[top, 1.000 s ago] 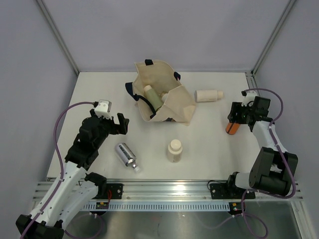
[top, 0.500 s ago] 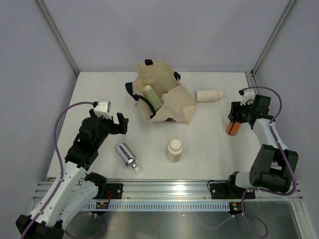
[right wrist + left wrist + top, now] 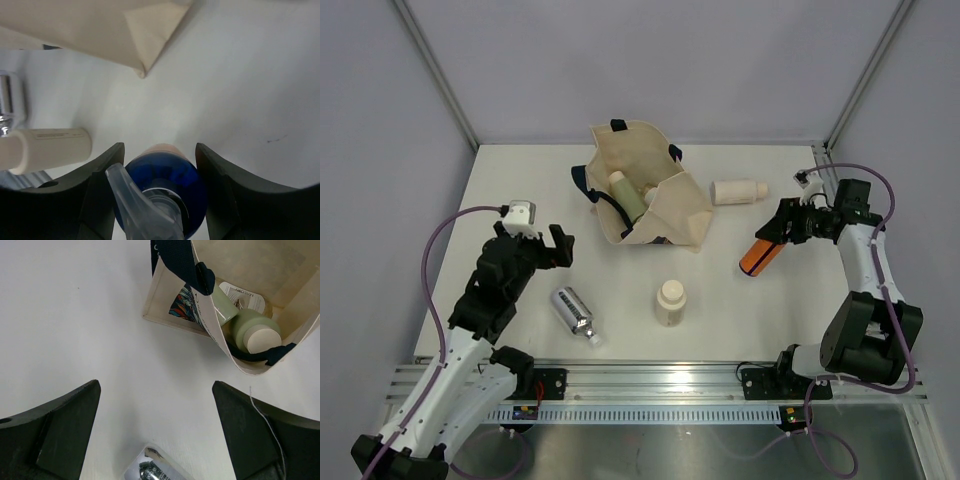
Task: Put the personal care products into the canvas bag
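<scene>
The right pincer (image 3: 786, 229) grips the orange bottle (image 3: 760, 257), tilted, right of the canvas bag (image 3: 675, 205). The left pincer (image 3: 532, 247) is wide open near the silver bottle (image 3: 574, 312) on the desk (image 3: 520, 180).

Matt beige cloth canvas bag (image 3: 675, 210) with woven navy handles on a smooth, matt white bench (image 3: 750, 320). The silver bottle (image 3: 573, 311) gleams like polished metal; the orange bottle (image 3: 761, 256) shows a glossy blue cap and clear plastic nozzle; the beige bottle (image 3: 670, 302) looks matt.
</scene>
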Tool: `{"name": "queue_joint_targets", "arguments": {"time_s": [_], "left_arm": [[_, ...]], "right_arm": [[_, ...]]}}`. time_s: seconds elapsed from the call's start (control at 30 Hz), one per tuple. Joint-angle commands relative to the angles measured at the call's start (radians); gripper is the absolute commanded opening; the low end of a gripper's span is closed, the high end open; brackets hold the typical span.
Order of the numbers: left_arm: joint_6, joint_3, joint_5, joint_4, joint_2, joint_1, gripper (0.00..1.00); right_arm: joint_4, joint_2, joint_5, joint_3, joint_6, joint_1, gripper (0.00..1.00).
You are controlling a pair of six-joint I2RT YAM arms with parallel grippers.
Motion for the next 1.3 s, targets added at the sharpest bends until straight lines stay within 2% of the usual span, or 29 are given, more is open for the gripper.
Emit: {"name": "queue_joint_targets", "arguments": {"time_s": [0.0,0.17,0.3,0.43,0.57,0.7,0.77,0.8,0.83,0.93,1.17,1.2,1.27], "left_arm": [[-0.014,-0.002,0.025,0.038,-0.032,0.004,0.99],[-0.021,-0.01,0.042,0.001,-0.069,0.004,0.99],[-0.037,-0.01,0.025,-0.019,-0.075,0.004,0.99],[-0.054,0.001,0.022,-0.024,-0.063,0.004,0.99],[-0.102,0.018,-0.002,-0.054,-0.032,0.004,0.99],[-0.249,0.055,-0.084,-0.146,0.002,0.004,0.99],[-0.307,0.067,-0.09,-0.198,0.0,0.006,0.99],[-0.357,0.071,-0.082,-0.214,0.0,0.006,0.99],[-0.381,0.073,-0.078,-0.232,-0.009,0.006,0.99],[-0.451,0.07,-0.055,-0.289,-0.03,0.006,0.99],[-0.603,-0.04,-0.027,-0.307,-0.101,0.007,0.99],[-0.628,-0.063,-0.024,-0.309,-0.097,0.007,0.99],[-0.677,-0.074,-0.013,-0.33,-0.081,0.007,0.99]], "right_arm": [[-0.052,0.013,-0.254,0.096,0.012,-0.004,0.0],[-0.096,0.025,-0.347,0.23,0.009,0.051,0.0],[-0.106,0.021,-0.352,0.333,0.012,0.176,0.0],[-0.012,0.027,-0.331,0.446,0.122,0.294,0.0],[0.098,0.084,-0.265,0.589,0.239,0.469,0.0],[0.201,0.252,-0.153,0.782,0.331,0.6,0.0],[0.174,0.35,-0.084,0.975,0.338,0.64,0.0],[0.151,0.463,-0.067,1.05,0.337,0.669,0.0],[0.097,0.522,-0.03,1.212,0.338,0.683,0.0],[0.037,0.726,0.028,1.458,0.349,0.716,0.0],[-0.018,0.84,0.347,1.45,0.123,0.785,0.0],[-0.042,0.838,0.449,1.434,0.046,0.792,0.0],[-0.032,0.794,0.559,1.381,-0.026,0.812,0.0]]}}
